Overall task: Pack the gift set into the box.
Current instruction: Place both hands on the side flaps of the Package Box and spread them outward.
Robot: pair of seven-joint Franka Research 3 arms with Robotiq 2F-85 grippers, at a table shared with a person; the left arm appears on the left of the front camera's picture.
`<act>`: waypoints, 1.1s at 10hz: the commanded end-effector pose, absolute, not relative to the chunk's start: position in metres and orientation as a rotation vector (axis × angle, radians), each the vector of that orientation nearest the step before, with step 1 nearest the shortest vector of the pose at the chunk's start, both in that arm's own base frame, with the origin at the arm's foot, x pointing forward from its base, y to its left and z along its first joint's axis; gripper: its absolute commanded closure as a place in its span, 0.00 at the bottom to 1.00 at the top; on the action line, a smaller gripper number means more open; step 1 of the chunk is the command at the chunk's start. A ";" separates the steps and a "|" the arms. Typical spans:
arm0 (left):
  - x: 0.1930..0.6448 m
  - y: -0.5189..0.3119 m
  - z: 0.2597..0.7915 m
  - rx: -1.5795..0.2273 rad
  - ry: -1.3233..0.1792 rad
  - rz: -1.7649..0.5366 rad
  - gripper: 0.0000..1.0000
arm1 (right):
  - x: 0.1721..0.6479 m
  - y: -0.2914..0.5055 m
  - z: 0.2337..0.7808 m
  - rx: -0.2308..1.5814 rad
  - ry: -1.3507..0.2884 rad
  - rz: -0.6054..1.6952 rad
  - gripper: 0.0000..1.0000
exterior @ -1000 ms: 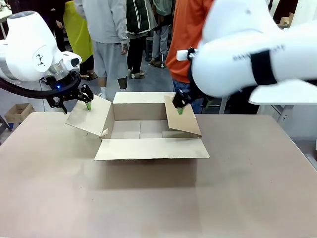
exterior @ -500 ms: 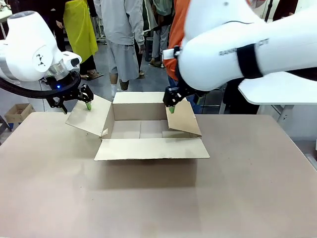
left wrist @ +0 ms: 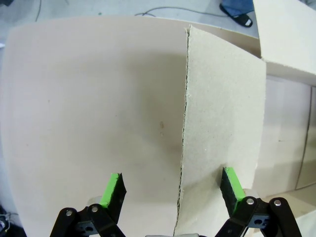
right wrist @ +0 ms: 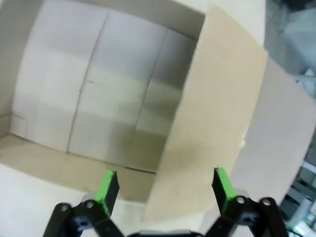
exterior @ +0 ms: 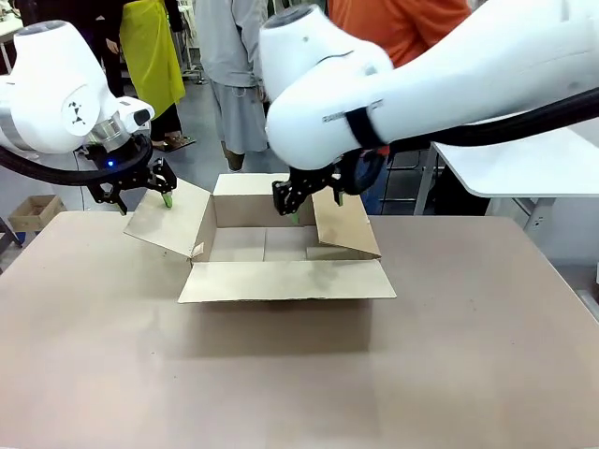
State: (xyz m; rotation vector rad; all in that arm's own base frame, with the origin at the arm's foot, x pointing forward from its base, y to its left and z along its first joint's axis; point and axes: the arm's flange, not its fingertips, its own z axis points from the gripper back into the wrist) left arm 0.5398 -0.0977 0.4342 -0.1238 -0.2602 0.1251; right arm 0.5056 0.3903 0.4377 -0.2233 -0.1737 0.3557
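Observation:
The box (exterior: 285,280), a brown cardboard carton, stands open at the table's middle with three flaps spread, the right flap leaning inward, and a bare cardboard floor (right wrist: 98,89). My left gripper (exterior: 165,194) hangs at the top edge of the left flap (left wrist: 222,123). Its jaws are open in the left wrist view (left wrist: 172,190), and the flap's edge runs between the green pads (left wrist: 112,190) without touching them. My right gripper (exterior: 294,211) hovers open over the box's inside near the far wall. The right flap (right wrist: 212,123) lies ahead between its fingers (right wrist: 164,186). The gift set is out of view.
A person in an orange shirt (exterior: 402,23) stands just behind the box at the far side. Other people stand farther back. My bulky right arm (exterior: 421,75) crosses above the box's right half. Bare tabletop (exterior: 281,374) stretches in front of the box and on both sides.
My right arm has swung left, carrying its gripper from the right flap's top edge to above the box's interior. The left arm and the box have stayed still.

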 end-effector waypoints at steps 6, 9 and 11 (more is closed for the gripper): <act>0.538 -0.099 0.437 -0.107 -0.257 0.138 0.00 | 0.525 0.391 0.394 -0.539 -0.176 0.184 0.00; 0.538 -0.099 0.437 -0.107 -0.257 0.138 0.00 | 0.524 0.361 0.425 -0.565 -0.235 0.125 0.00; 0.538 -0.099 0.437 -0.107 -0.257 0.138 0.00 | 0.517 0.332 0.449 -0.553 -0.261 0.088 0.00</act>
